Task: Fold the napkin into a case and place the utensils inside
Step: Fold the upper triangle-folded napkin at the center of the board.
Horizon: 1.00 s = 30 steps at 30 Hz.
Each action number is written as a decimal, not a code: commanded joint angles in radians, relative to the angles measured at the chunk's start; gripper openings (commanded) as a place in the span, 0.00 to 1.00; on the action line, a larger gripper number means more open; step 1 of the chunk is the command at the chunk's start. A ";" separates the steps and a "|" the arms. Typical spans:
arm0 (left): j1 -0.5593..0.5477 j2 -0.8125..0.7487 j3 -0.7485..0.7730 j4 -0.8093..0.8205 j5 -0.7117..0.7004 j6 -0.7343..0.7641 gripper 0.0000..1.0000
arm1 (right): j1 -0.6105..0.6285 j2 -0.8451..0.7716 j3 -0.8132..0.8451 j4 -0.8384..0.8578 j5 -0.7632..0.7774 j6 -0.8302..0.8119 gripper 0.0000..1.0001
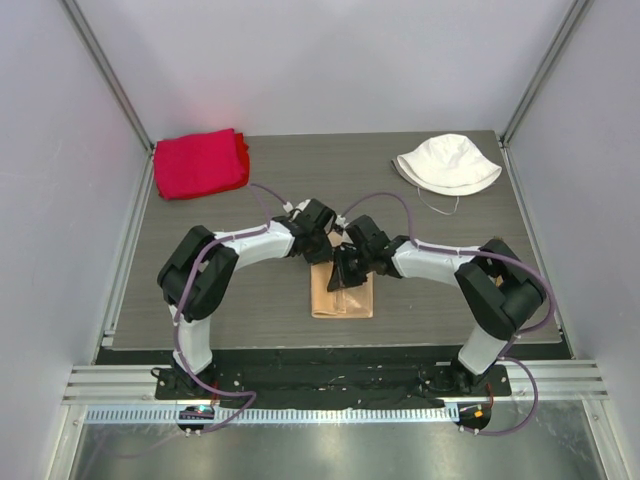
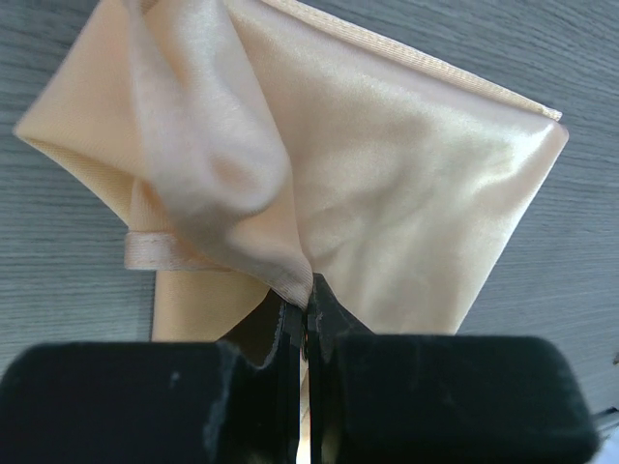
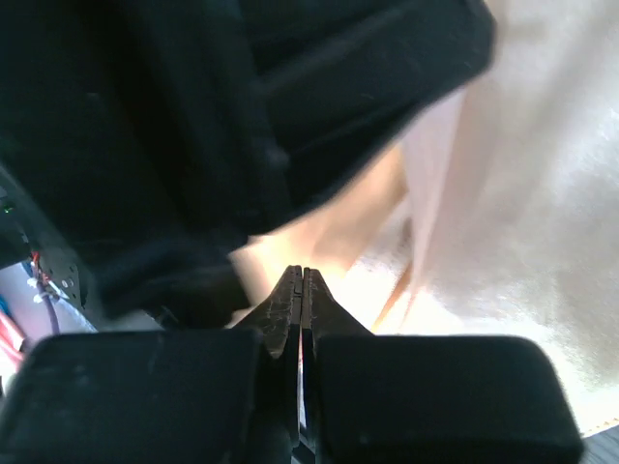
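Grey boards of the desk [image 1: 450,300] are covered, near the middle of the near edge, by the half-folded napkin [image 1: 345,303]. Its raised fold is pinched by the left claw [image 2: 307,295]; the right claw [image 3: 302,285] is pressed together. Edges should be kept aligned as the fold is laid.

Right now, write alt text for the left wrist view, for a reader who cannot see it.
The left hand, jaws shut, pinches a raised fold of the shiny peach napkin at its tips. The rest of the napkin lies partly folded on the grey wood-grain table, with a hemmed edge running along the top right.
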 commanded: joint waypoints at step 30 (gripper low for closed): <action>0.073 -0.289 0.057 -0.165 -0.024 0.364 0.54 | -0.030 0.079 -0.136 0.088 0.063 0.016 0.01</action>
